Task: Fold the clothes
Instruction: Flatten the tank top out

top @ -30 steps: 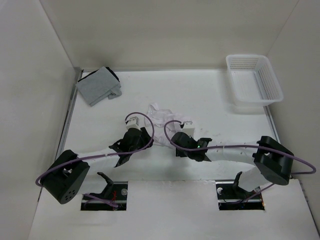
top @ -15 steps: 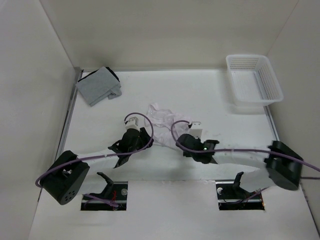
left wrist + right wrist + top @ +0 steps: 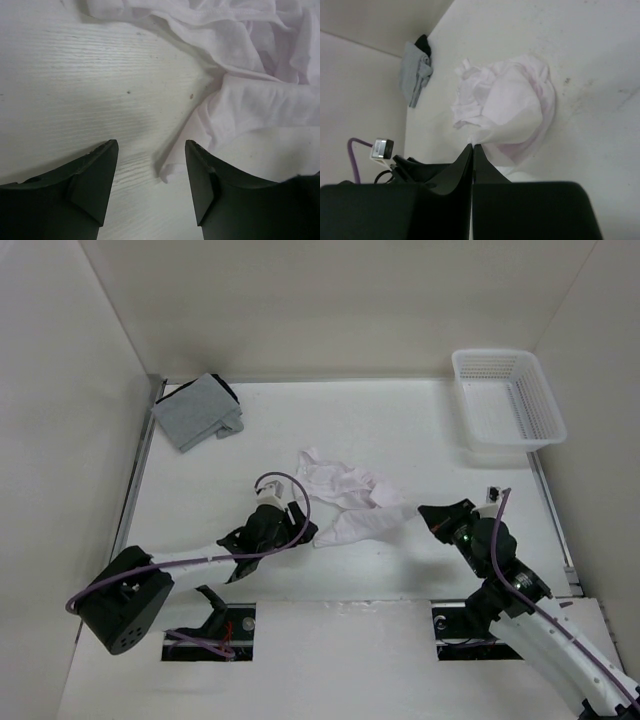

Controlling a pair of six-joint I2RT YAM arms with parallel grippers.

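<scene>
"So where are the clothes point(image 3: 350, 495) now?"

"In the middle of the table point(image 3: 400, 430), crumpled at the far end. One part is pulled out in a long strip toward the right edge. A second ago they were a small heap under the right arm."

"What is the right gripper point(image 3: 428, 513) doing?"

"Its fingers point(image 3: 465, 160) are squeezed tight together on the thin edge of the clothes. Before, it was over the middle of the table. Now it has moved back to the right and taken the cloth with it."

"And the left gripper point(image 3: 303, 530)?"

"It has opened wider and holds nothing. Its fingers point(image 3: 97, 170) sit low over the table, with the near corner of the clothes just in front of one of them."

"Did anything else move?"

"No. The grey cloth stack point(image 3: 197, 412) is still in the far left corner, and the white basket point(image 3: 540, 435) is still in the far right corner."
</scene>
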